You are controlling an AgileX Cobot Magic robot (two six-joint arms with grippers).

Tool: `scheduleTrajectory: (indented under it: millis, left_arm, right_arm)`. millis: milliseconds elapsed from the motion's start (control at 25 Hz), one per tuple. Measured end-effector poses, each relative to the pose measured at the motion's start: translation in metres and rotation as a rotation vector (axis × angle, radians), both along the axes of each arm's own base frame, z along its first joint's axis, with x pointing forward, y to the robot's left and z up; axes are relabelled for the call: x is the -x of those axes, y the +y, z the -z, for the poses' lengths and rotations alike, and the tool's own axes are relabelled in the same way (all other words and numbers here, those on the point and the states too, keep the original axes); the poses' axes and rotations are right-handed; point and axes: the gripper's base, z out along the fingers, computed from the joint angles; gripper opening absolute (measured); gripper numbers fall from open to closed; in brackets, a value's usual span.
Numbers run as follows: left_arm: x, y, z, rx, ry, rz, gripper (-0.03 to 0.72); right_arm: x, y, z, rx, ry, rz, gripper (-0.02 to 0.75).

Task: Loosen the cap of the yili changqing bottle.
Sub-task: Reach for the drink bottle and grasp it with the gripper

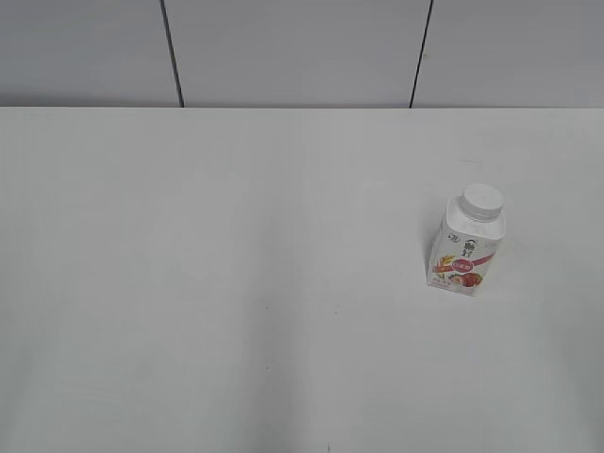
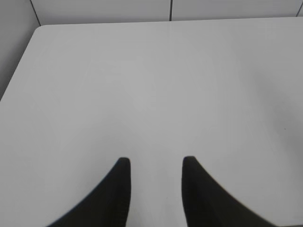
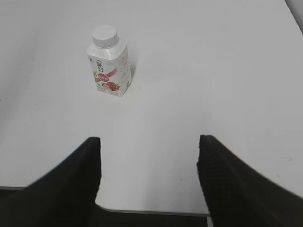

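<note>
The yili changqing bottle [image 1: 464,247] stands upright on the white table at the right, white with a pink-red fruit label. Its white cap [image 1: 482,200] sits on the neck. In the right wrist view the bottle [image 3: 111,66] and cap [image 3: 104,34] stand far ahead and to the left of my right gripper [image 3: 149,142], which is open and empty above the table's near edge. My left gripper [image 2: 156,161] is open and empty over bare table; the bottle is out of its view. Neither gripper shows in the exterior view.
The white table [image 1: 236,283] runs back to a grey panelled wall [image 1: 283,47]. Its left edge and rounded far corner [image 2: 40,29] show in the left wrist view. Its near edge [image 3: 151,212] shows under the right gripper.
</note>
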Motion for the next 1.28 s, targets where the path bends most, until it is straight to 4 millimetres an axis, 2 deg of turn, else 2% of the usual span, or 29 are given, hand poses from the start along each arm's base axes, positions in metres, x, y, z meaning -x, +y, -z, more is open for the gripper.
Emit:
scheduleTrajectory:
  millis: [1040,1160,1280]
  left_arm:
    - [0.0,0.0,0.0,0.0,0.0,0.0,0.244]
    - [-0.0018,0.0001,-0.0001,0.001,0.011,0.0,0.305]
    - [-0.0082,0.0004,-0.0004,0.002,0.049,0.0,0.447]
  right_arm:
    - [0.0,0.0,0.0,0.0,0.0,0.0,0.511]
    - [0.0,0.0,0.0,0.0,0.0,0.0,0.511]
    - [0.0,0.0,0.0,0.0,0.0,0.0,0.511]
